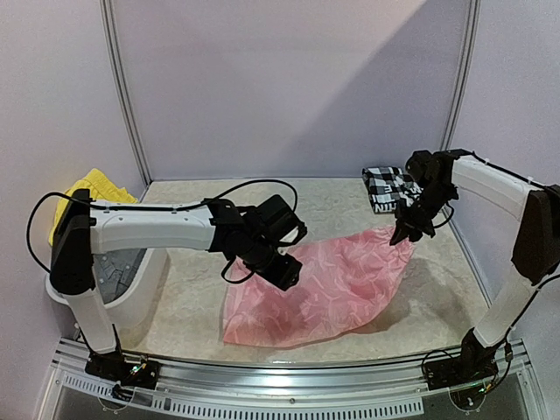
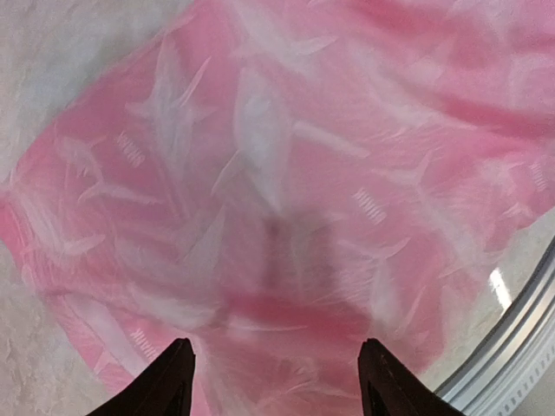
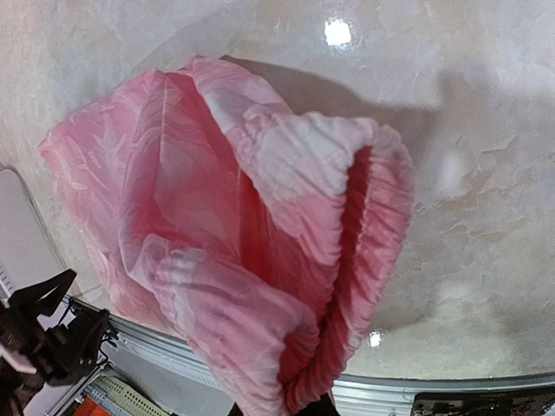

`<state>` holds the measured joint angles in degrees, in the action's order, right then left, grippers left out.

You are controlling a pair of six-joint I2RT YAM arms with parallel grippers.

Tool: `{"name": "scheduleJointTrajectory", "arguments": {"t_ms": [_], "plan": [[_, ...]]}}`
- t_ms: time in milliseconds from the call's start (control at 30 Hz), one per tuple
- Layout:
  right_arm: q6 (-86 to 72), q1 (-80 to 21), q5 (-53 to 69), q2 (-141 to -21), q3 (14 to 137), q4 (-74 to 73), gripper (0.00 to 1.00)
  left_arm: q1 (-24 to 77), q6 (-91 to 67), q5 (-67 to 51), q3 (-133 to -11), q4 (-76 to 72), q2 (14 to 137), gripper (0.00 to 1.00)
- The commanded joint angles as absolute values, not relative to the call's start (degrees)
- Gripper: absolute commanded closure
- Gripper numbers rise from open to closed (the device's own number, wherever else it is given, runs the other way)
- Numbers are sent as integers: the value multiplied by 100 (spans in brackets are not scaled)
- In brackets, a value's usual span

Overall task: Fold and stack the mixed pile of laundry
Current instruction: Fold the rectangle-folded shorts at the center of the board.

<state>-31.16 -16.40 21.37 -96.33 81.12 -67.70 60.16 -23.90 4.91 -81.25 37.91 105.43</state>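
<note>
We see the pink piece [image 1: 324, 289] lying spread over the near middle of the table [image 1: 187, 192], wrinkled, with pale leaf-like shapes scattered across it and its near edge close to the table's front rail. Its far right corner is lifted off the surface and gathered up into the right end effector [image 1: 407, 232], which is clenched on that corner. From the right wrist the pink piece [image 3: 260, 234] hangs down in bunched folds with a gathered hem, above the bare table [image 3: 486, 173]. The left end effector [image 1: 287, 273] hangs over the left part of the pink piece, pointing down. In the left wrist view the left end effector [image 2: 277, 364] is released, its two dark fingers [image 2: 173, 381] standing apart with nothing between them and only the pink piece [image 2: 286, 173] beneath. The fingertips do not touch the cloth. The checked shirt [image 1: 385, 185] lies folded at the far right of the table, just behind the right end effector. At the left edge stands the basket [image 1: 149, 297], with a grey garment [image 1: 122, 271] inside it and a yellow garment [image 1: 92, 192] draped at its far rim.
</note>
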Motion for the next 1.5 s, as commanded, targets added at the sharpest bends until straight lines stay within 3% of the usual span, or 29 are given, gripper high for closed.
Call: {"name": "scheduleJointTrajectory", "arguments": {"t_ms": [0, 567, 1100, 1467], "plan": [[-3155, -1633, 2121, -9367, 8559, -7360, 100, 5716, -2544, 442, -7577, 4124, 10244, 35], [-4406, -2823, 1881, -9880, 9943, -7351, 100, 5599, -2968, 321, -6402, 3805, 10277, 42], [-5912, -4039, 2008, -10772, 10055, -5879, 100, 5599, -3271, 190, -6157, 3434, 10199, 44], [-6480, -4302, 2259, -11455, 10040, -5015, 100, 5599, -3668, 405, -5845, 3644, 9524, 43]]}}
